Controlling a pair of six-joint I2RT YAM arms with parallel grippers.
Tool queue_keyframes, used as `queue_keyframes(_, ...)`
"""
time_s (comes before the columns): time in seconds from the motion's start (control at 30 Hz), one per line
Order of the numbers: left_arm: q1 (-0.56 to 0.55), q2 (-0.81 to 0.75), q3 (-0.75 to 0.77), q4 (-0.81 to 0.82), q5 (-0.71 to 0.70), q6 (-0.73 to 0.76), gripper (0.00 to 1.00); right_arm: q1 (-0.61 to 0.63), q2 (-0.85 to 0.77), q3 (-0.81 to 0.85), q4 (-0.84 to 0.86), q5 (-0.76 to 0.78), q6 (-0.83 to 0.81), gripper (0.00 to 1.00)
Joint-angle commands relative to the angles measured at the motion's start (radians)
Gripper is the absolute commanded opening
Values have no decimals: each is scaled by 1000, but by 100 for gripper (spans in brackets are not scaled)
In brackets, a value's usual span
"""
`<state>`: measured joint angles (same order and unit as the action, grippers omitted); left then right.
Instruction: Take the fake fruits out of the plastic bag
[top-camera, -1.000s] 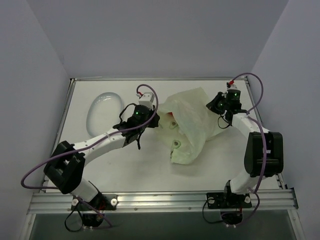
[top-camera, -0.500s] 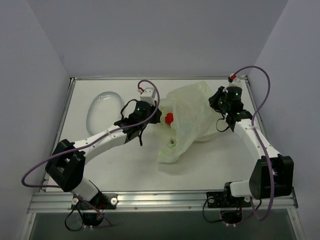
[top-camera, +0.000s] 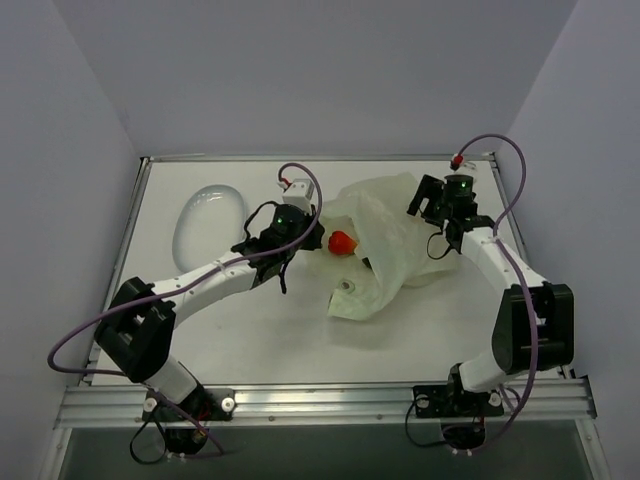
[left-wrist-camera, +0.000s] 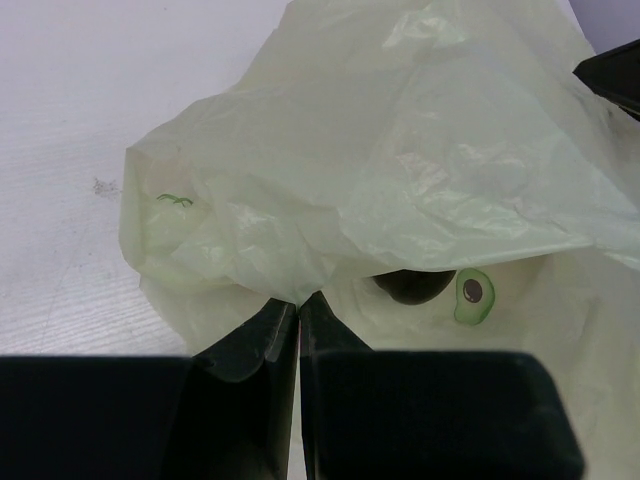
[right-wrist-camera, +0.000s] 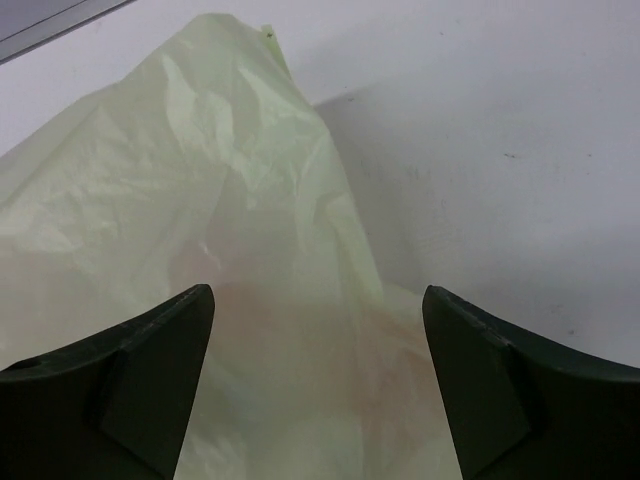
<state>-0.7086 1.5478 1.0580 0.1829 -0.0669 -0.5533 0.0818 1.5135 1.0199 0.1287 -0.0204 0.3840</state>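
The pale green plastic bag (top-camera: 385, 245) lies crumpled at the table's middle. One red fake fruit (top-camera: 342, 242) shows at its left opening. My left gripper (top-camera: 313, 240) is beside that fruit, shut on a fold of the bag (left-wrist-camera: 400, 160), with the film pinched between the fingertips (left-wrist-camera: 268, 318). A dark rounded shape (left-wrist-camera: 413, 285) and a small avocado print (left-wrist-camera: 473, 297) show inside the bag. My right gripper (top-camera: 424, 207) hangs open over the bag's right end, with the film (right-wrist-camera: 240, 200) below its spread fingers (right-wrist-camera: 150, 360). A reddish tint (right-wrist-camera: 300, 340) shows through the film there.
A white oval dish (top-camera: 208, 225) sits at the table's back left. The table's raised rim (top-camera: 320, 157) runs along the back. Purple cables loop over both arms.
My right gripper has opened and let go of the bag, which has sagged lower. The red fruit now sits clear at the bag's left opening. The left gripper stays shut.
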Motion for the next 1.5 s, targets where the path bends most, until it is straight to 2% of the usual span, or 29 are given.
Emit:
queue_keyframes(0.0,1,1,56,7,3,7,2,45,-122,-29,-4,56,-45,82)
queue_keyframes(0.1,4,11,80,-2,3,30,2,130,-273,-55,-4,56,-104,83)
queue_keyframes(0.23,11,11,73,23,12,30,2,260,-348,-55,0,31,-174,88)
queue_keyframes(0.27,12,11,73,24,12,29,2,271,-348,-43,0,-20,-186,88)
queue_keyframes(0.43,26,-8,83,24,10,38,2,348,-277,60,-61,-159,-295,88)
queue_keyframes(0.57,43,-18,103,15,15,44,2,383,-162,176,-123,-165,-349,88)
queue_keyframes(0.7,60,-35,114,10,13,56,2,421,-55,265,-196,-182,-379,82)
queue_keyframes(0.8,69,-38,131,10,38,69,2,456,-20,321,-222,-191,-438,79)
queue_keyframes(1.0,74,-34,137,13,58,67,2,469,46,376,-245,-219,-474,78)
queue_keyframes(1.07,74,-37,137,15,65,62,2,469,66,384,-244,-198,-473,69)
queue_keyframes(1.13,74,-46,122,20,67,53,4,470,94,399,-242,-140,-452,39)
queue_keyframes(1.17,70,-66,108,27,91,50,7,470,100,399,-232,-118,-447,25)
queue_keyframes(1.2,69,-81,90,36,95,40,13,472,100,399,-219,-93,-438,6)
queue_keyframes(1.23,67,-97,68,46,95,32,28,472,97,395,-206,-79,-418,2)
queue_keyframes(1.3,55,-161,-19,53,73,0,41,470,77,379,-167,-84,-407,0)
queue_keyframes(1.37,29,-222,-120,62,15,-19,47,472,67,365,-141,-92,-395,0)
queue_keyframes(1.47,-70,-255,-196,81,-120,-45,45,473,53,345,-138,-101,-384,0)
